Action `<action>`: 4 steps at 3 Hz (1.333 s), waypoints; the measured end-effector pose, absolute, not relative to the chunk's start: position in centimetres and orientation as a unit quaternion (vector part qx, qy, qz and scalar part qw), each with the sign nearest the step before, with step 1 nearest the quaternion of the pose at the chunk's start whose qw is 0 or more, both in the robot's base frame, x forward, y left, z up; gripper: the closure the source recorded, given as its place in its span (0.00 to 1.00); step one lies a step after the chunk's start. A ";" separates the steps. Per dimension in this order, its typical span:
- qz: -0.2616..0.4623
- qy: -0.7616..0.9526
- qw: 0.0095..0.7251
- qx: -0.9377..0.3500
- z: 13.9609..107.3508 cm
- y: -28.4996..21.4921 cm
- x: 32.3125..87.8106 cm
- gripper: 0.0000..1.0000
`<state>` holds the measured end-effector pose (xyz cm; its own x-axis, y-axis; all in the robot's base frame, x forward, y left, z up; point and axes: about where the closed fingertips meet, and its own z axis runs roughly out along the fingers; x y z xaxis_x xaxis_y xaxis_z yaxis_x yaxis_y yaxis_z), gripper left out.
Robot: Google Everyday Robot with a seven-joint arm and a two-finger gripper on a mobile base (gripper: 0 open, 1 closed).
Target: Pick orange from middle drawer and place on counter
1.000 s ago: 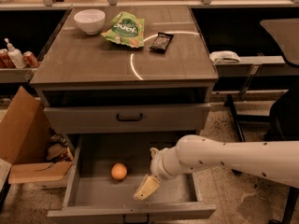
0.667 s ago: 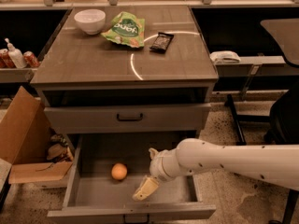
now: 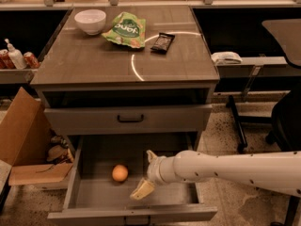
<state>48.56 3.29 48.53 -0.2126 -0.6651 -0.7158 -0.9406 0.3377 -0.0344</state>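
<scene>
Orange (image 3: 120,173) lies on the floor of the open drawer (image 3: 99,197), left of centre, in the same spot as a second ago and untouched. Change noted: the arm (image 3: 225,168) has eased slightly to the left, bringing the gripper (image 3: 141,174) closer to the fruit. Gripper now sits inside the drawer, just right of the orange and not touching it. Its fingers (image 3: 142,190) are spread apart and hold nothing. Assessment: the reach is nearly complete and the grasp is not yet made. The next move calls for the spread fingers to pass either side of the fruit before closing. Risk: a round fruit may roll if nudged. Surface (image 3: 94,60) above carries a bowl (image 3: 90,20), a green bag (image 3: 125,29) and a dark packet (image 3: 162,42); bare wood shows toward its front edge
</scene>
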 end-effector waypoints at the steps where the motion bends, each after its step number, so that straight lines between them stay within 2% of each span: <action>1: 0.204 0.748 0.340 -0.532 47.1 4.5 50.5 0.00; 4: 0.225 0.735 0.341 -0.540 42.7 8.9 53.1 0.00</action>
<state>53.13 8.91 42.70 -0.1831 -0.6412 -0.7452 -0.9484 0.3148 -0.0379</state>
